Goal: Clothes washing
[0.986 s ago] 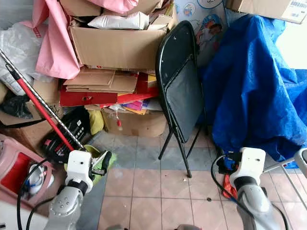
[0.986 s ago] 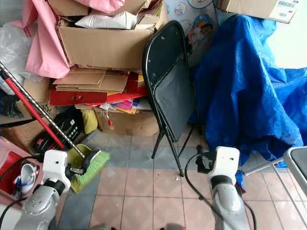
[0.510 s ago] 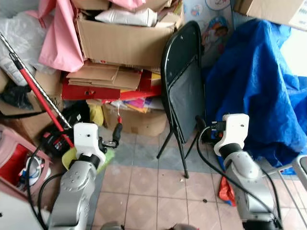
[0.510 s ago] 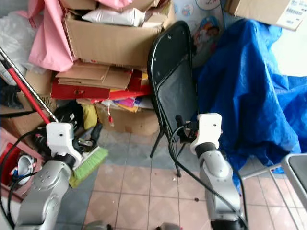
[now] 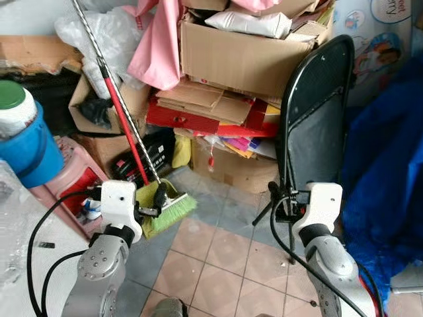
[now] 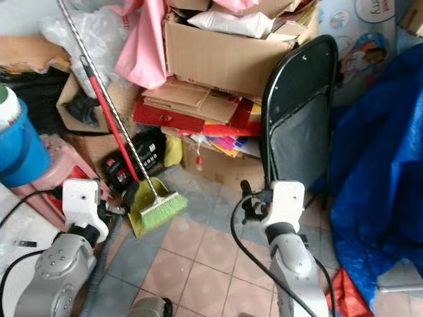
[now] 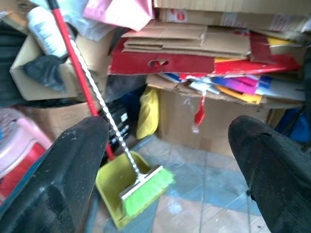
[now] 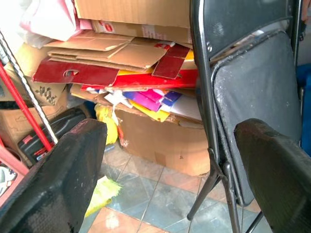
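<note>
A pink cloth (image 5: 157,47) hangs over the stacked cardboard boxes (image 5: 241,61) at the back. A red cloth (image 6: 342,294) lies on the tiles at the lower right. My left gripper (image 5: 157,198) is raised in front of the green broom (image 5: 169,207) and its dustpan; in the left wrist view that gripper (image 7: 167,133) is open and empty. My right gripper (image 5: 273,197) hovers by the legs of the black folding chair (image 5: 314,125); the right wrist view shows this gripper (image 8: 170,133) open, nothing between its fingers.
A blue container with a white and green lid (image 5: 20,135) stands close at the left, above a pink tub (image 5: 66,190). A blue tarp (image 6: 386,165) covers the right side. The dustpan's red handle (image 5: 122,115) leans on the boxes. Tiled floor (image 5: 218,257) lies ahead.
The whole picture has shifted right, so the camera has turned left; the blue container has come into view. Both arms have risen from low in the picture to mid-height.
</note>
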